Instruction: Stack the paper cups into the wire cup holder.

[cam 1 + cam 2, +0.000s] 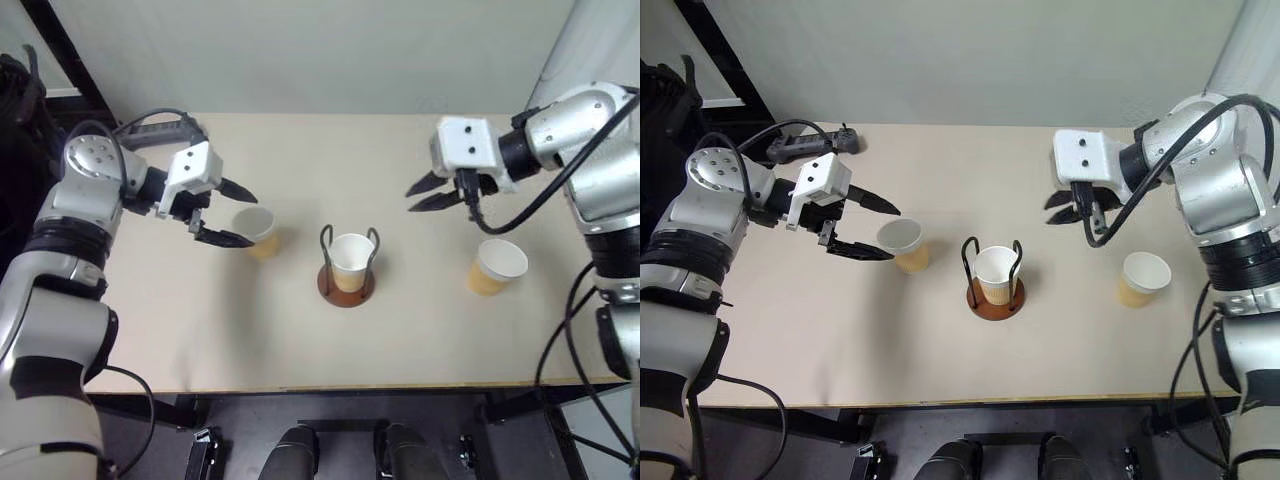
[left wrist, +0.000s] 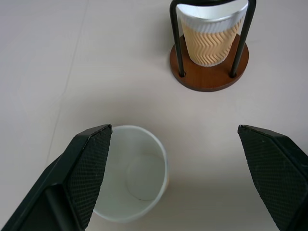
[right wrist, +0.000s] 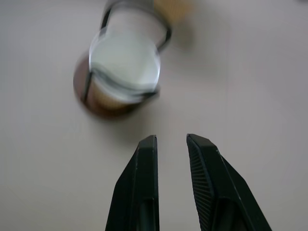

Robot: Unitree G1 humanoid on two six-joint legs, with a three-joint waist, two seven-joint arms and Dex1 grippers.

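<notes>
1. The holder (image 1: 346,280) stands mid-desk with one cup (image 1: 350,260) already seated upright between its two wire loops. That cup seems to be the base of the stack, so two cups are left to go in.
2. The left cup (image 1: 257,231) stands upright on the desk (image 1: 300,340), near the holder but apart from it.
3. The left gripper (image 1: 228,213) hangs just beside this cup with its fingers spread wide and nothing between them. In the left wrist view the cup sits close to one finger (image 2: 82,168), off-centre in the gap. This looks like a lining-up for a grasp, and the gripper probably needs to shift to centre the cup first.
4. The right cup (image 1: 496,267) stands alone on the desk, well apart from the holder.
5. The right gripper (image 1: 432,193) hovers above the desk between holder and right cup. Its fingers are narrow, with a slim gap, and empty. It appears to be moving, clear of the left arm's work.
6. Hard to make out:
   - The right wrist view is smeared, so the holder's loops blur there.
   - The left cup's left edge partly hides behind the left fingers in the head views.
   - How deep the seated cup sits on the base is unclear.
</notes>
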